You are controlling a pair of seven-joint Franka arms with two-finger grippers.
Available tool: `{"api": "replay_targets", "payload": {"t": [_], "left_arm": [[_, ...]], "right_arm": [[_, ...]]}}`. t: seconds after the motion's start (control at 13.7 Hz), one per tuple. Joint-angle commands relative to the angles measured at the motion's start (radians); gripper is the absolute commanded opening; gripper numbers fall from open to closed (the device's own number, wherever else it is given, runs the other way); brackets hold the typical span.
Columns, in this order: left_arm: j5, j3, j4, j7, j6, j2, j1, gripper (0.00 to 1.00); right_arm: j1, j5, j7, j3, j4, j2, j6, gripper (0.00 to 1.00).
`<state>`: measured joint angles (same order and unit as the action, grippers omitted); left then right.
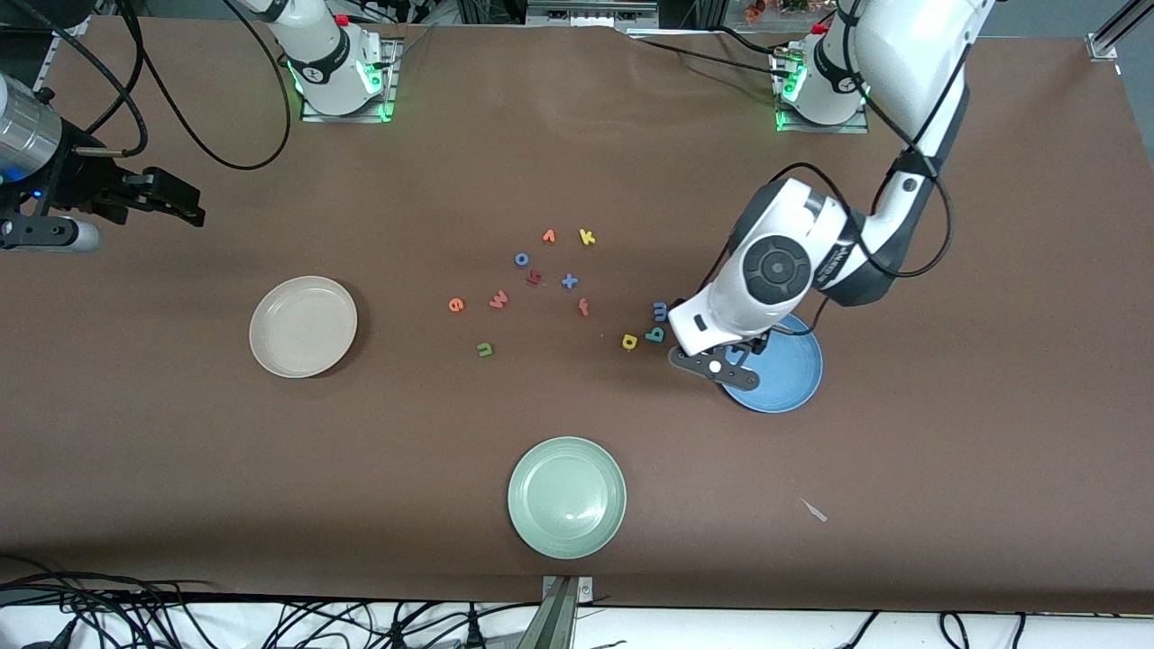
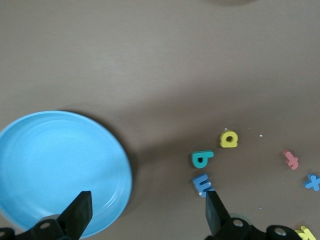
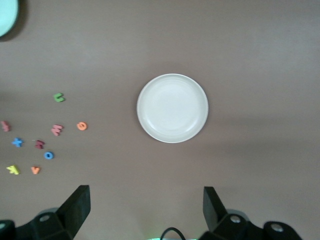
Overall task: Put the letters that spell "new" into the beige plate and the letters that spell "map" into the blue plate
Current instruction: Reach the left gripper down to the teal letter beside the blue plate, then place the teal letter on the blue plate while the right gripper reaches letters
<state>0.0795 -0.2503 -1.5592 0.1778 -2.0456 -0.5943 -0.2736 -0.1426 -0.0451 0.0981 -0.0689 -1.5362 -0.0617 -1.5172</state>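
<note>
While the left gripper (image 1: 718, 365) hangs spread at centre right of the front view, over the rim of the smooth round blue plate (image 1: 784, 370), it should settle squarely astride the small periwinkle foam "m" (image 2: 201, 183) before pinching. Yellow "a" (image 2: 229, 139) and teal "p" (image 2: 202, 159) lie just beside it. The right gripper (image 1: 171, 196) waits spread at upper left; the glossy beige plate (image 1: 304, 325) sits empty.

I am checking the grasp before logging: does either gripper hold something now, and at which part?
Nothing is held. The left gripper is open over the blue plate's edge; the right gripper waits open.
</note>
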Motion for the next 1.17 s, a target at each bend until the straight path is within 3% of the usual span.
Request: {"api": "replay_targets", "payload": {"t": [0.0,0.29,0.44,0.81,1.1], "left_arm": [[0.033,0.000,0.033,-0.078,-0.051,-0.076,-0.035,1.00],[0.031,0.000,0.022,-0.234,-0.117,-0.122,-0.038,1.00],[0.029,0.000,-0.016,-0.261,-0.125,-0.124,-0.048,0.98],[0.037,0.000,-0.094,-0.285,-0.234,-0.137,-0.072,0.77],[0.039,0.002,-0.113,-0.290,-0.264,-0.154,-0.079,0.70]], "right_arm": [[0.001,-0.032,-0.009,0.000,0.005,-0.013,-0.014,1.00],[-0.002,0.010,-0.005,0.005,0.005,-0.036,-0.029,1.00],[-0.003,0.001,-0.006,0.006,0.007,-0.152,-0.018,1.00],[-0.057,0.005,-0.003,0.008,0.007,-0.249,-0.082,1.00],[-0.138,-0.009,0.049,0.008,-0.027,-0.306,-0.236,1.00]]}}
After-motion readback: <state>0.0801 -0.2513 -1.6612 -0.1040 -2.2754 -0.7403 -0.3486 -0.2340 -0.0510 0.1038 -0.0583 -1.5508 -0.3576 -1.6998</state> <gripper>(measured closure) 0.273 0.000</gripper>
